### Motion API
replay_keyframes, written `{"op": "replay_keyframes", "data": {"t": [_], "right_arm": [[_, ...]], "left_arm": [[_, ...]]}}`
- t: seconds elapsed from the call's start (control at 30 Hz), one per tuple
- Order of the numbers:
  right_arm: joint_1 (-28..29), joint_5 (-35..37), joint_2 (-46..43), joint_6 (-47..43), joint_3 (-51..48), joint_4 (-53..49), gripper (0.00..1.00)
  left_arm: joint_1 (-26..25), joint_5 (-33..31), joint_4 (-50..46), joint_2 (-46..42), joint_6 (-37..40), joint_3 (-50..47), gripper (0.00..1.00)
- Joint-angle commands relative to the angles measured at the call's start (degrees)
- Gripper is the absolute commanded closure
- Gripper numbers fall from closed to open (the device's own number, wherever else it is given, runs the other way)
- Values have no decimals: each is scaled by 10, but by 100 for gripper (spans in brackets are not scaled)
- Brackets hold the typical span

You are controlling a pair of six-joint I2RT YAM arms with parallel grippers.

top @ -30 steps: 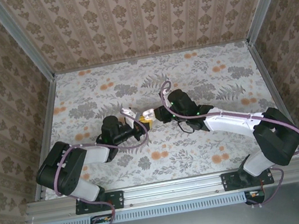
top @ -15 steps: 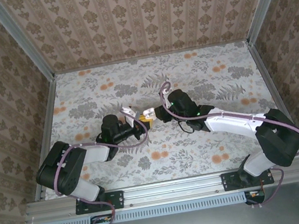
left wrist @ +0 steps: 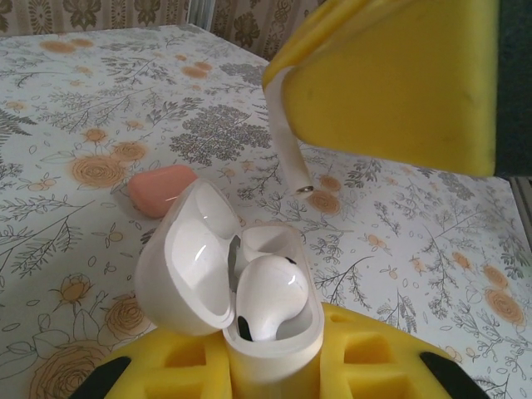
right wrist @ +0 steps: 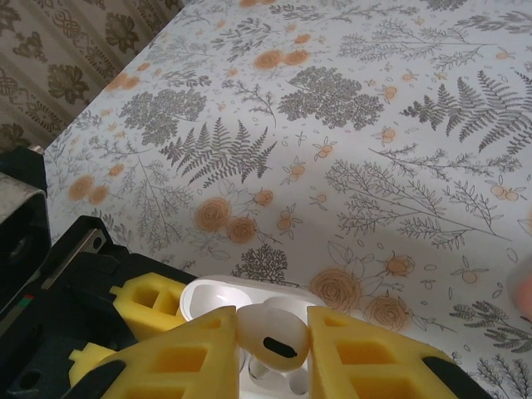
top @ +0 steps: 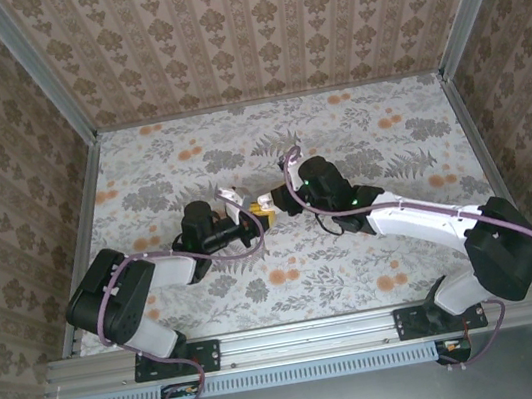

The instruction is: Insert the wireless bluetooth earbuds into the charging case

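Note:
My left gripper (left wrist: 274,370) is shut on the charging case (left wrist: 278,353), a glossy white case held upright between yellow pads. Its lid (left wrist: 187,262) is hinged open to the left. One white earbud (left wrist: 270,299) sits in a case socket. My right gripper (right wrist: 270,353) is shut on a second earbud (right wrist: 270,332), pinched between yellow fingers (right wrist: 179,353) just above the open case (right wrist: 212,295). That earbud's stem (left wrist: 287,150) hangs down over the case in the left wrist view. In the top view the left gripper (top: 253,224) and right gripper (top: 267,202) meet mid-table.
An orange-pink rounded lump (left wrist: 160,189) lies on the floral tablecloth (left wrist: 100,108) just beyond the case. Patterned walls (top: 249,30) enclose the table on three sides.
Both arms have risen slightly, the right more than the left. Both grips are unchanged.

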Motion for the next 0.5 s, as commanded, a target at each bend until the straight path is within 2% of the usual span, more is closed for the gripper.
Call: {"op": "replay_keyframes", "data": {"t": [0.0, 0.47], "right_arm": [[5, 13, 11, -15, 15, -6, 76], [8, 24, 12, -48, 24, -40, 76]], "left_arm": [[1, 18, 21, 3, -20, 15, 95], [6, 13, 25, -22, -34, 18, 95]]}}
